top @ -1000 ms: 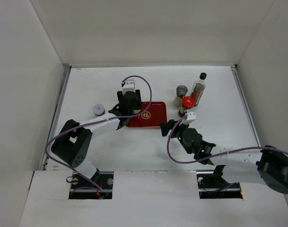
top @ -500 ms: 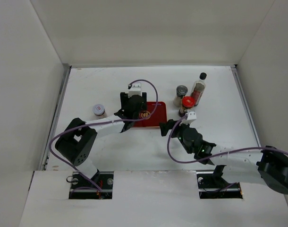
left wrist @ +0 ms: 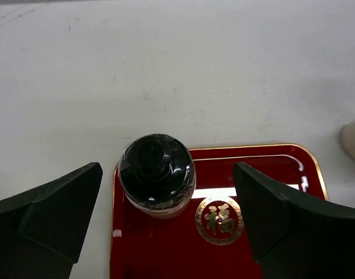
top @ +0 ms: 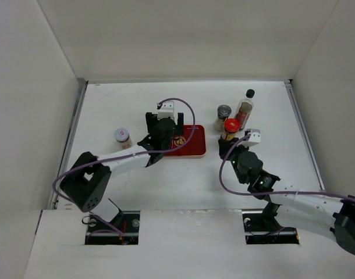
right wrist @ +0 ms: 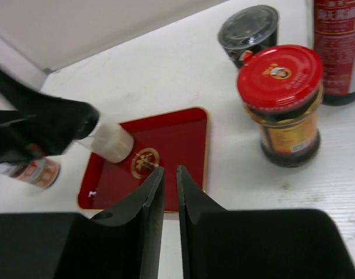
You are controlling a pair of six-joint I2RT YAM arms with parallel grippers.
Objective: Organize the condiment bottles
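The black-capped white bottle (left wrist: 157, 174) stands upright on the far left corner of the red tray (left wrist: 253, 256). My left gripper (left wrist: 167, 171) is open wide around it, and neither finger touches it. From above, the left gripper (top: 164, 129) hides that bottle. The red-lidded jar (right wrist: 280, 102), the grey-lidded jar (right wrist: 249, 32) and the tall clear bottle (right wrist: 340, 46) stand together on the table right of the tray. The pink-lidded jar (top: 123, 136) stands left of the tray. My right gripper (right wrist: 169, 170) is shut on nothing, near the tray's right edge (top: 202, 145).
White walls close in the table on the left, back and right. The red-lidded jar (top: 231, 127) stands just beyond the right gripper (top: 225, 150), with the grey-lidded jar (top: 224, 112) and the tall bottle (top: 245, 107) behind it.
My left gripper has opened and let go of the white bottle on the tray. My right gripper has shut, and the right arm has swung to the right.
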